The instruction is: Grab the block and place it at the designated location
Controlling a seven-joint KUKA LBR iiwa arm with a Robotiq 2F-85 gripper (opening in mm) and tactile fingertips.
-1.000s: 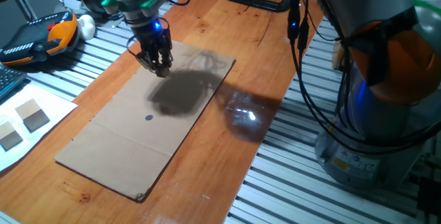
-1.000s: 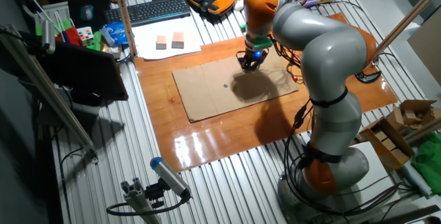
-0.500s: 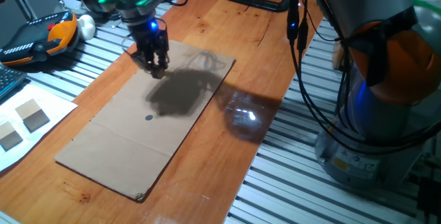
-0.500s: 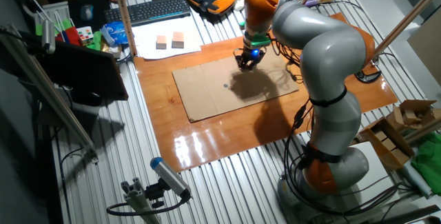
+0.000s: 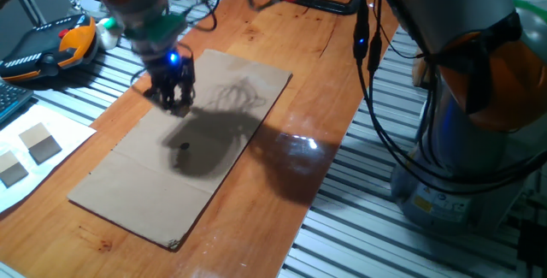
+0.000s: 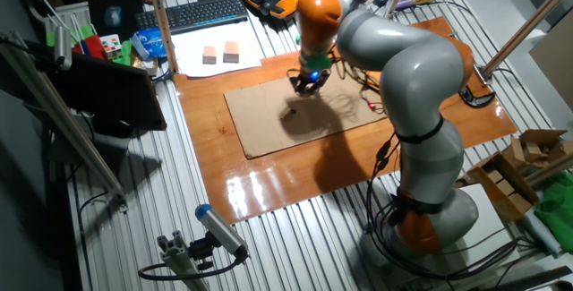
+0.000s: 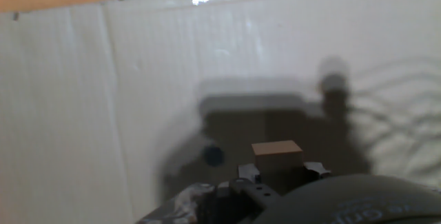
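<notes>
My gripper [image 5: 176,98] hangs over the flat brown cardboard sheet [image 5: 137,184], near its far left edge, and is shut on the small brown wooden block. The hand view shows the block [image 7: 277,156] held between the two fingertips of the gripper [image 7: 281,172], well above the cardboard [image 7: 138,79]. The dark grey round dot [image 5: 183,147] lies on the sheet a short way in front of the gripper, inside its shadow. In the hand view the dot [image 7: 213,156] sits just left of the block. The other fixed view shows the gripper [image 6: 304,83] up and right of the dot [image 6: 292,109].
Two tan wooden blocks lie on white paper to the left, also shown in the other fixed view [image 6: 221,54]. An orange teach pendant [image 5: 51,43] and a keyboard [image 6: 192,12] lie beyond. Black cables [image 5: 372,73] hang at the right by the robot base.
The gripper has moved left and towards the front along the cardboard, closer to the dot, still shut on the block. Its shadow now covers the dot.
</notes>
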